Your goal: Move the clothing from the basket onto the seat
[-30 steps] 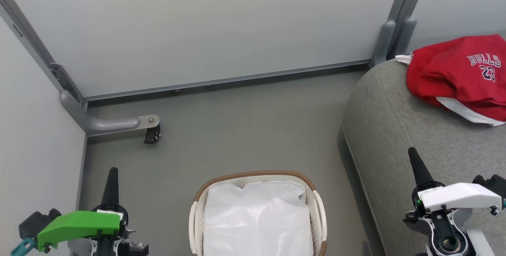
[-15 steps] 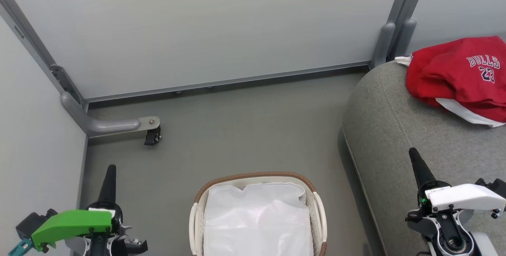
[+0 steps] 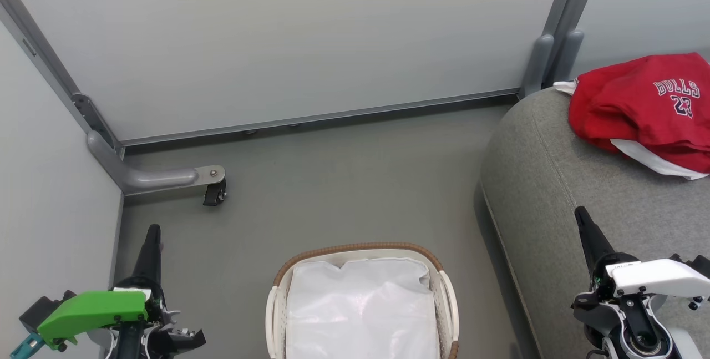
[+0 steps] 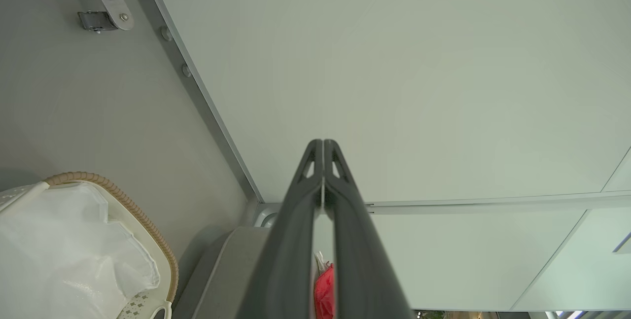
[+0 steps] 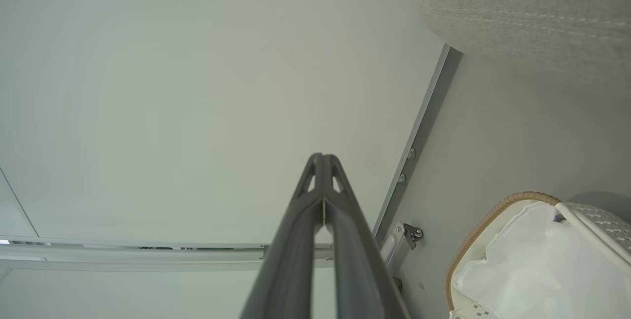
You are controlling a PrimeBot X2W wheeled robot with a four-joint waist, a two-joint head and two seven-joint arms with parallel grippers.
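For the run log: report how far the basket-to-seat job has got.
Done: the red clothing lies on the seat, and the basket holds its white liner, no red fabric. In hand: nothing; the left gripper and right gripper are shut and empty. Left: nothing visible, though the basket's near end is cut off.

Woven-rimmed plastic basket (image 3: 444,292), matt fabric seat (image 3: 549,181)

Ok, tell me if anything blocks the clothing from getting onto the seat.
Nothing visible does. The red clothing already lies on the seat, toward its far end. What lies in the basket is its white liner.
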